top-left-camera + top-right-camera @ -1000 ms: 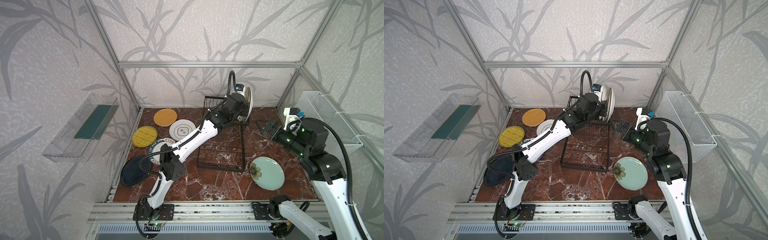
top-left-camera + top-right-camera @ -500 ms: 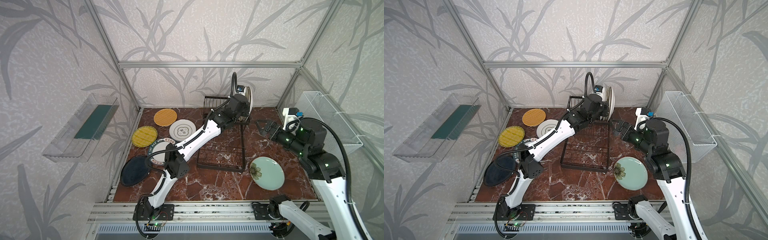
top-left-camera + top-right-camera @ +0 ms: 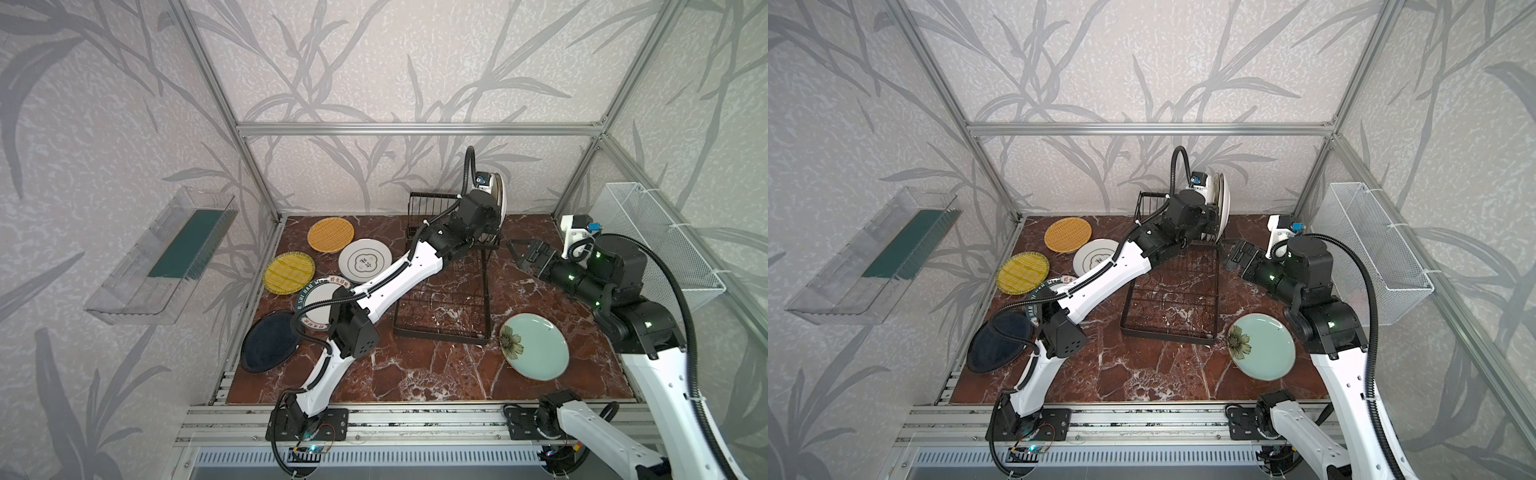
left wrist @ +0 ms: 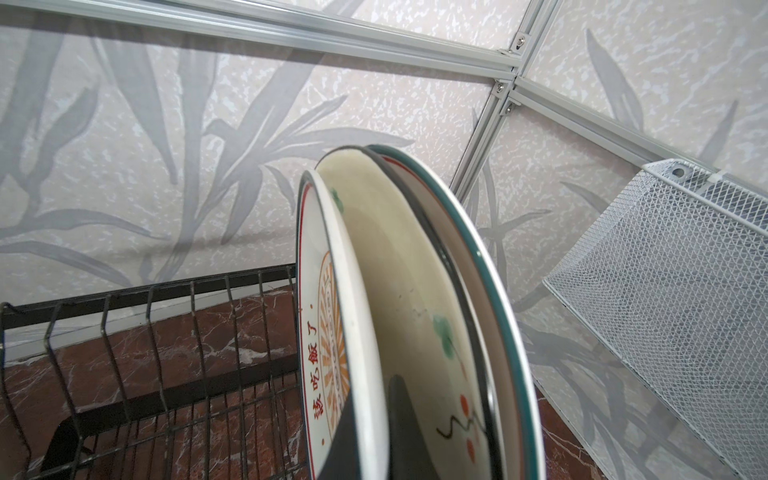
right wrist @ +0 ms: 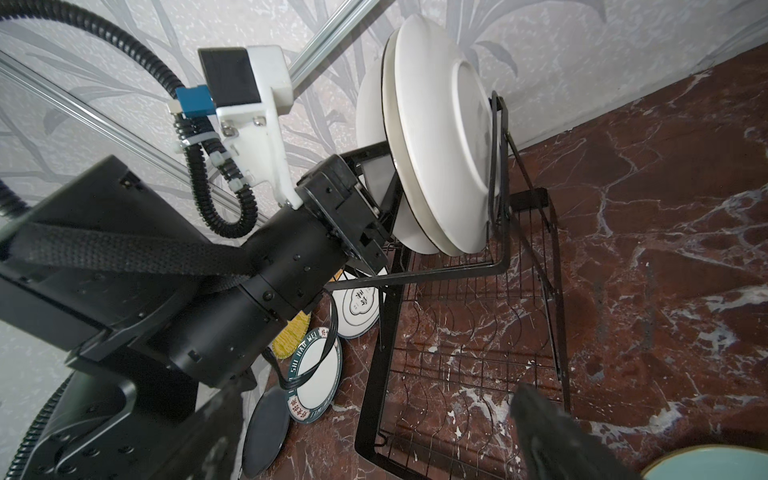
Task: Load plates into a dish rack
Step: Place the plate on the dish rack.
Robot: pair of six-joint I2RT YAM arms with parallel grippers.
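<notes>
Left hand [image 4: 372, 409] clenched on the rim of the sunburst plate [image 4: 320, 332], one finger on the patterned face, the other on the white back. Sunburst plate upright on edge at the far end of the dish rack [image 3: 440, 336], just beside the cream plate [image 4: 395, 266] and, behind that, the green-rimmed plate [image 4: 482, 291], both standing in the upright bars. Lower edge of the held plate hidden behind the hand in the right wrist view, so seating in a slot not discernible. Compared with one second earlier: left arm [image 3: 399, 278] shifted slightly to the right and a little lower, held plate brought closer to the two standing plates. Almost no further shift over the last half second. Right arm [image 3: 582, 282] nearly as before. Right hand [image 3: 517, 253] released, jaws wide apart and empty, hovering off the right side of the rack, near it but apart. On the desk [image 3: 415, 374], positions unchanged: orange plate [image 3: 331, 235], yellow plate [image 3: 289, 272], emblem plate [image 3: 364, 260], lettered plate [image 3: 318, 297] partly under the left arm, and dark plate [image 3: 270, 347], all lying flat to the left of the rack. Teal plate [image 3: 534, 351] flat beside the near right corner of the rack.
</notes>
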